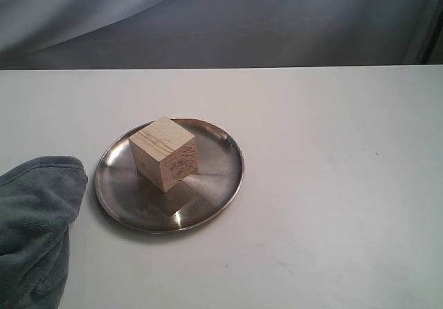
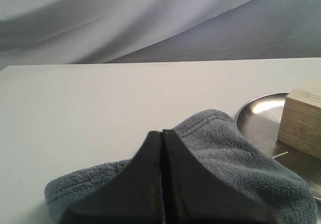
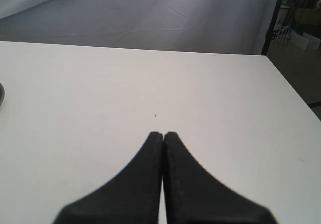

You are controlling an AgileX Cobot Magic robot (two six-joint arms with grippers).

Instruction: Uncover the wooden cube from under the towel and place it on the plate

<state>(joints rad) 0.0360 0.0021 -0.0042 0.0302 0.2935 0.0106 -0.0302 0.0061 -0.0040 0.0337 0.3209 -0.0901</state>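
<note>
Touchdown: the wooden cube (image 1: 164,154) sits uncovered on the plate (image 1: 208,192), and the job looks done. The left gripper (image 2: 161,133), jaws pressed together on nothing, hovers over the towel (image 2: 225,153). The cube is just past it, toward the other arm's side, so the left arm is nearer. The right gripper (image 3: 163,133), likewise closed and empty, faces bare table (image 3: 150,83), well apart. Only the exterior view shows the whole plate, yet neither gripper.
</note>
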